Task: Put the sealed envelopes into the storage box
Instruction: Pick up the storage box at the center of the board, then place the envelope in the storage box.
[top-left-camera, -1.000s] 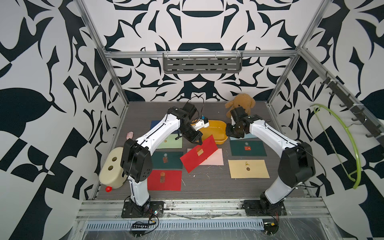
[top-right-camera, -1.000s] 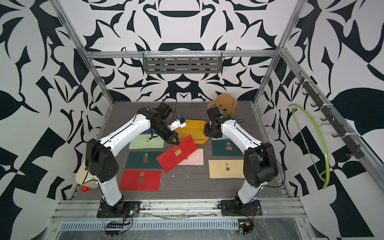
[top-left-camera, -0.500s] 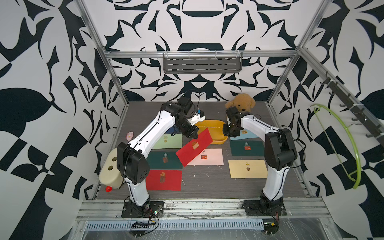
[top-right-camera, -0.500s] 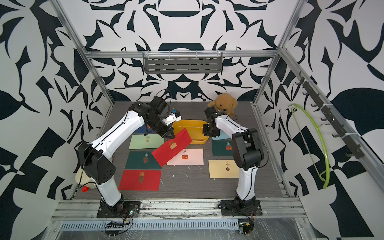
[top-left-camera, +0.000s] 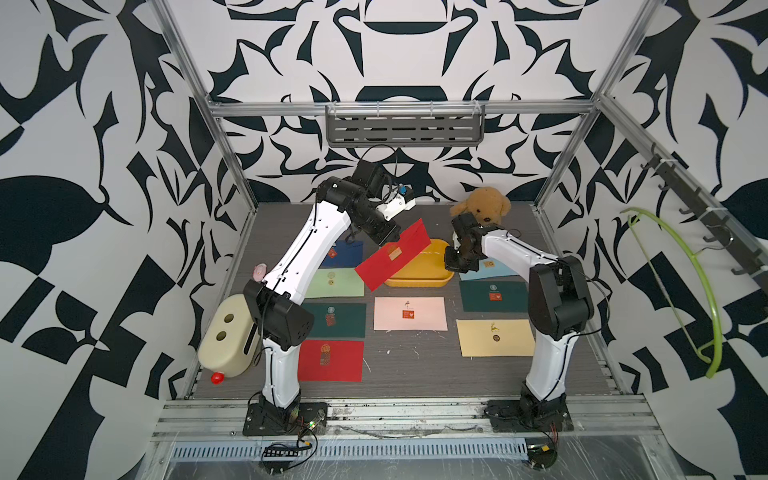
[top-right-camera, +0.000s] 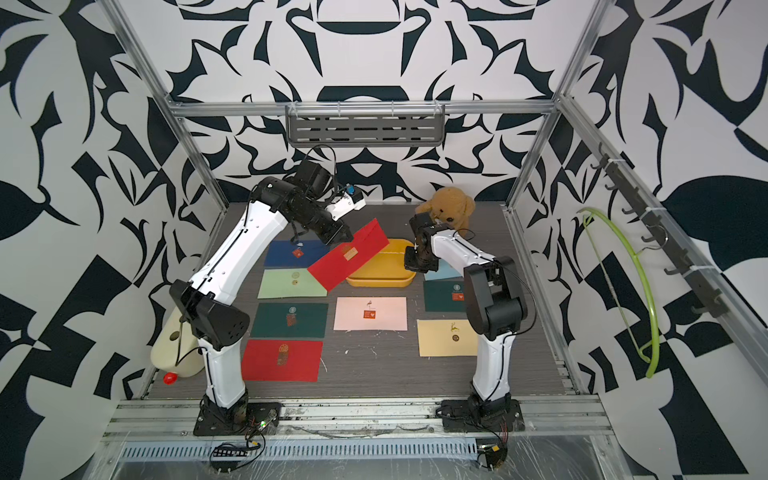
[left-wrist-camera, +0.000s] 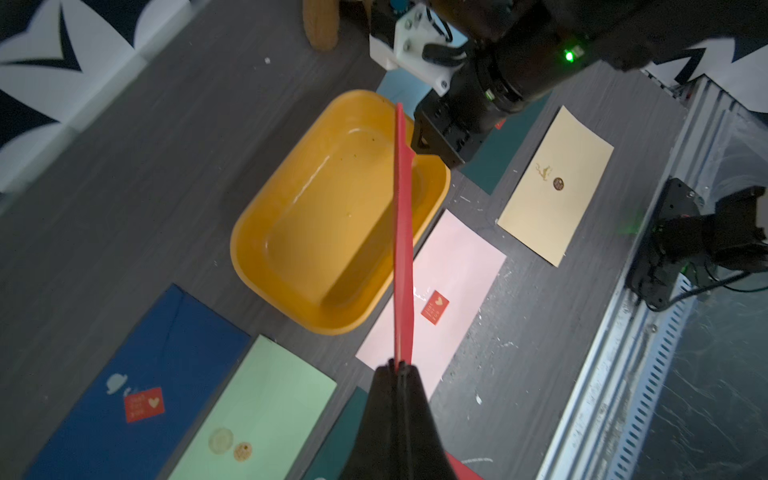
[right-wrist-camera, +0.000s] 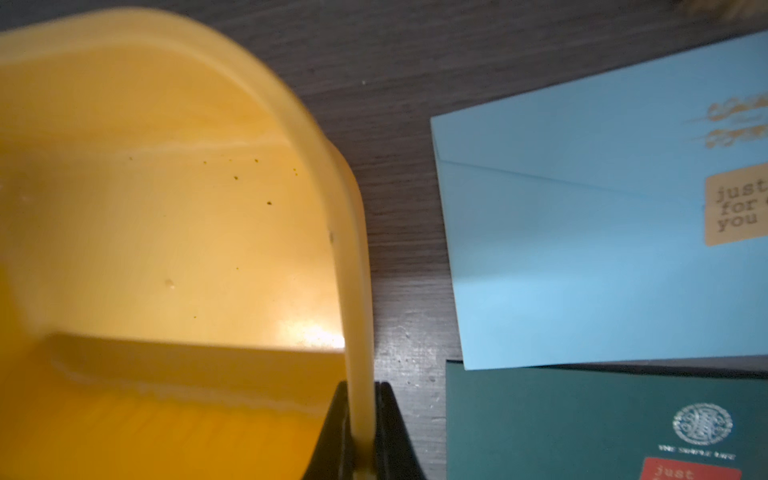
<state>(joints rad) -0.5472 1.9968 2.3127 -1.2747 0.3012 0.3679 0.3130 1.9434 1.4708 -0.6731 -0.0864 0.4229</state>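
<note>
The left gripper (left-wrist-camera: 400, 368) is clamped on the end of a red envelope (left-wrist-camera: 404, 232), seen edge-on and reaching out from the jaws above the storage box (left-wrist-camera: 316, 232). Just below the claw lies a pink envelope (left-wrist-camera: 457, 266), with a cream envelope (left-wrist-camera: 555, 187) farther off. The right gripper (right-wrist-camera: 362, 399) pinches the box's rim. Just beside that claw lies a dark green envelope (right-wrist-camera: 561, 415), and beyond it a light blue envelope (right-wrist-camera: 582, 257).
</note>
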